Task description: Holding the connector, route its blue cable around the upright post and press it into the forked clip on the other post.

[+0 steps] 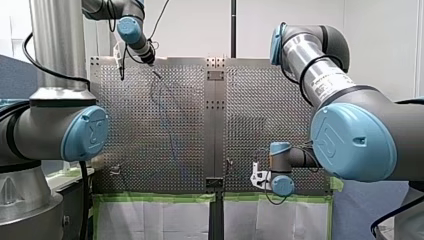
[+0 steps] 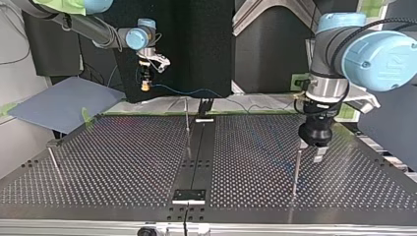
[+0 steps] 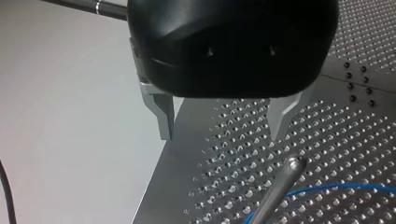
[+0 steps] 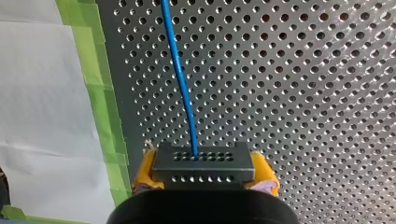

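Note:
The dark grey connector sits between the yellow pads of my right gripper, which is shut on it. Its blue cable runs straight ahead over the perforated plate. At the top view's left, my right gripper hangs above the table's far edge, and the cable trails from it toward the right. My left gripper is open with nothing between its metal fingers. It hovers just above a thin upright post, with a loop of cable beside that post. The same post stands under my left gripper.
A second thin post stands near the table's centre seam, and a third post at the top view's left edge. Green tape and white paper border the perforated table. A blue-grey sheet lies beyond the far left corner.

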Action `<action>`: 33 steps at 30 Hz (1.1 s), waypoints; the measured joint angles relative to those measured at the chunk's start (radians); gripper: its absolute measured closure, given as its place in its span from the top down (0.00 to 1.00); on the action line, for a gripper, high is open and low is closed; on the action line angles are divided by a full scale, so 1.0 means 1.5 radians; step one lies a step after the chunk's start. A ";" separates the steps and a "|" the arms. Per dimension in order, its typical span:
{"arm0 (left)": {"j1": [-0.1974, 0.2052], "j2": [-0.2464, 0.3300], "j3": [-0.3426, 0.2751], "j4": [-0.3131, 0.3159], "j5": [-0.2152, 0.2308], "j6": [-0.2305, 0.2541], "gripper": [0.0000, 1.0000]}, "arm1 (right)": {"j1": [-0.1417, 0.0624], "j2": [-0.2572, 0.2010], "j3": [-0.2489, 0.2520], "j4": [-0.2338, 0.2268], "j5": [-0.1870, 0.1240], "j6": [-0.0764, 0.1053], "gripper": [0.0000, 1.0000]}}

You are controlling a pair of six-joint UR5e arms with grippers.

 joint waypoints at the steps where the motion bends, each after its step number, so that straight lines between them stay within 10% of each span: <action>1: -0.001 0.001 0.000 0.000 0.000 0.000 1.00 | 0.000 0.000 0.000 0.000 0.000 0.000 0.00; 16: -0.004 0.005 0.000 -0.008 -0.006 -0.005 1.00 | 0.000 0.000 0.000 0.000 -0.008 0.000 0.00; 33: -0.023 0.006 0.000 -0.059 -0.077 -0.004 1.00 | 0.000 0.001 0.000 0.004 -0.008 0.000 0.00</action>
